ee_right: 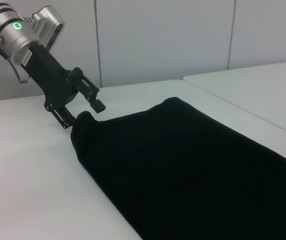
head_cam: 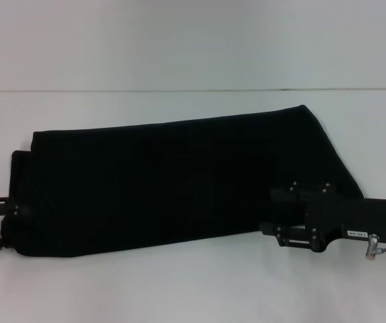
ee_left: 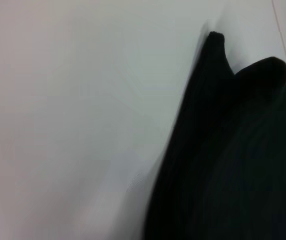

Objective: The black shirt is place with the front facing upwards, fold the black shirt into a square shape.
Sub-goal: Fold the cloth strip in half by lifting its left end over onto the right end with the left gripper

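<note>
The black shirt (head_cam: 179, 182) is lying folded lengthwise on the white table (head_cam: 179, 289). The left gripper (ee_right: 85, 112) is closing on its left end; the right gripper (head_cam: 277, 212) is open at its right edge.

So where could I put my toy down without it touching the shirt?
The white table is bare along its near edge, in front of the black shirt, and in a strip behind it up to the wall. It is crowded at the shirt's ends, where the left gripper and right gripper reach in.
</note>
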Controlling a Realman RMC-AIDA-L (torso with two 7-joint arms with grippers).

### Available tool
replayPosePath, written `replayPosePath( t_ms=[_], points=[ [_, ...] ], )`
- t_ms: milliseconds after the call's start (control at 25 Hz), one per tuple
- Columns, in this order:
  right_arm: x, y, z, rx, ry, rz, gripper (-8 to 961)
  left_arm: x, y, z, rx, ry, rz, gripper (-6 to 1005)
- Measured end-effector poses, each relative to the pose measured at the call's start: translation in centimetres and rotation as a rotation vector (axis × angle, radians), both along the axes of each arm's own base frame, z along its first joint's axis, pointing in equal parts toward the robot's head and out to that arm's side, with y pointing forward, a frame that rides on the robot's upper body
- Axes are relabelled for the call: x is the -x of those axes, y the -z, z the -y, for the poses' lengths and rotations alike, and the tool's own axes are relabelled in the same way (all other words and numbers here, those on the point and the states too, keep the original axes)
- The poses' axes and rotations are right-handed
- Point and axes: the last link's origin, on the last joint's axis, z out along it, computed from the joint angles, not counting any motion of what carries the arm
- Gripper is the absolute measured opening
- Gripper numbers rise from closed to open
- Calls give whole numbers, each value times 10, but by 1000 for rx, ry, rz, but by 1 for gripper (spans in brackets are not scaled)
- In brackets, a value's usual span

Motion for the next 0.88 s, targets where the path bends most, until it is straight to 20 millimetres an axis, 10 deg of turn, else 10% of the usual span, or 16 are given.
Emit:
replayPosePath(
  t_ms=[880],
  points=[
    [0, 0, 2, 9, -3, -4, 714, 1, 2, -3, 23, 4, -46, 103]
  ],
)
